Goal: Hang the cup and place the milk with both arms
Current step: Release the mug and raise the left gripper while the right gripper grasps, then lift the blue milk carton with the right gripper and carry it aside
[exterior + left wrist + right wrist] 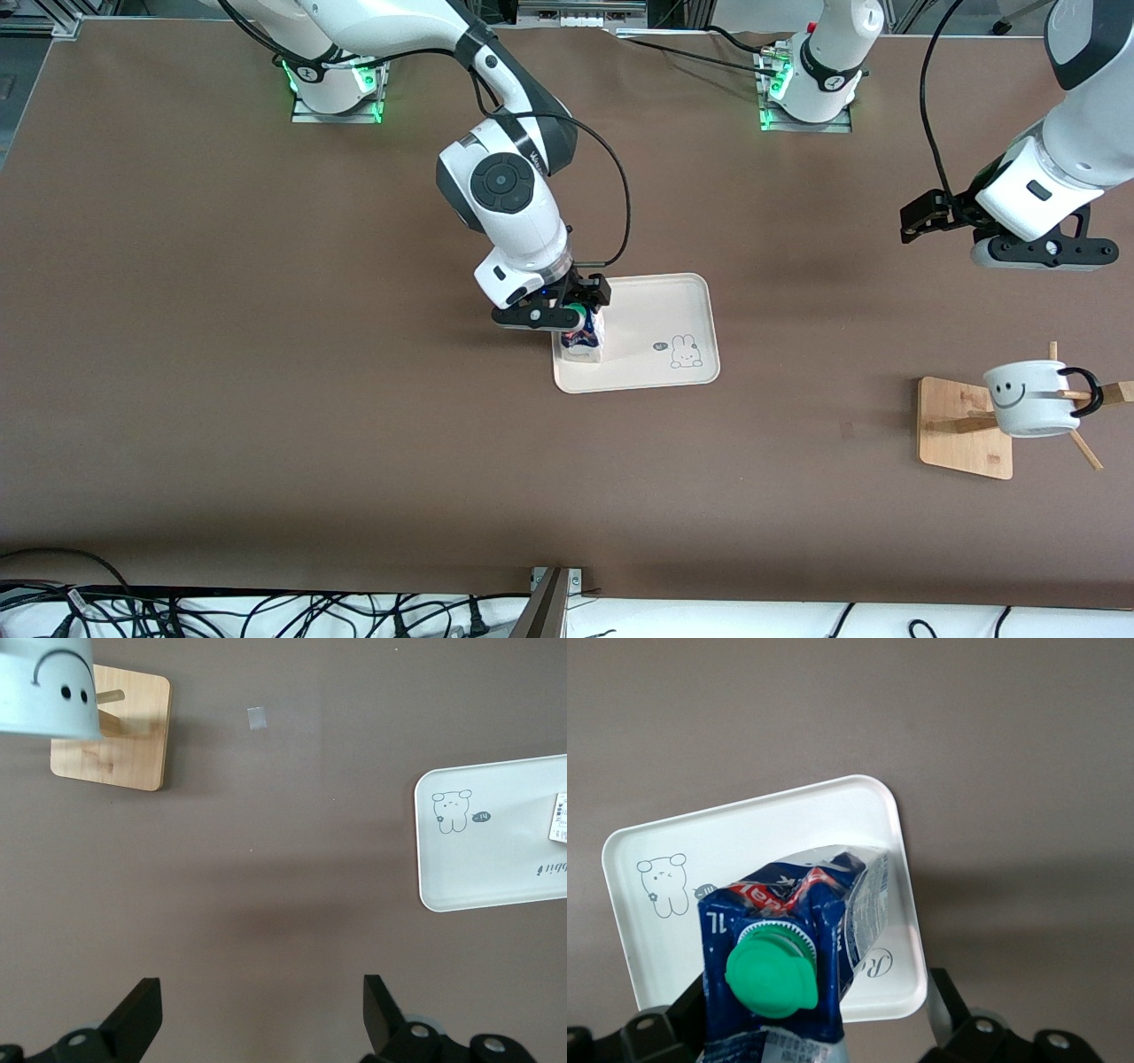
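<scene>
The milk (585, 341) stands upright on the white tray (664, 306), at the tray's corner toward the right arm's end and nearer the front camera. My right gripper (567, 312) is around its top with its jaws open. In the right wrist view (815, 1001) the carton (797, 930) is against one finger, and the other finger (943, 997) stands apart from it. The cup (1032, 399) hangs by its handle on a peg of the wooden rack (961, 430). My left gripper (917, 220) is open and empty, up in the air over bare table near the rack.
The tray also shows in the left wrist view (496, 859), as do the cup (49, 687) and the rack base (120, 735). A small tape mark (257, 718) lies on the table between rack and tray. Cables lie along the table's front edge.
</scene>
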